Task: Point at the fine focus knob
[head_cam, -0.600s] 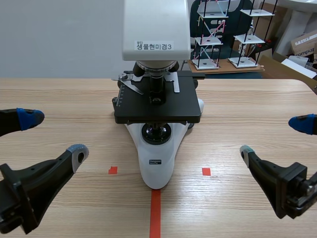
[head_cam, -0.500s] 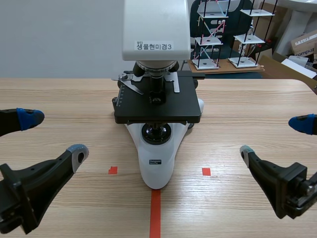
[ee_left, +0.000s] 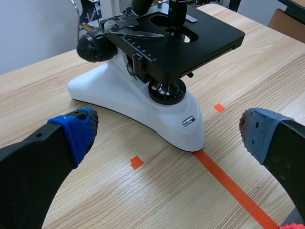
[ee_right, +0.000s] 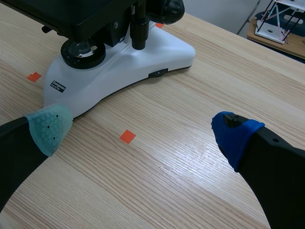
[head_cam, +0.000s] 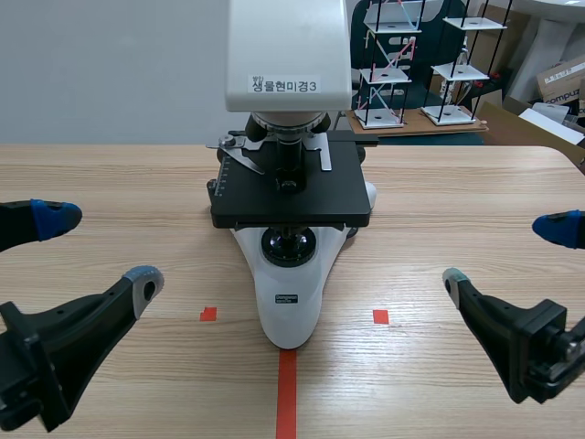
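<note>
Lab: microscope (head_cam: pixel 289 183) on wooden table (head_cam: pixel 110 183), stick-frame models (head_cam: pixel 382 69) behind

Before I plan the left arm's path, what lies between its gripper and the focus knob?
From left gripper: bare table, then the white base under the knob; left wrist view shows it.
</note>
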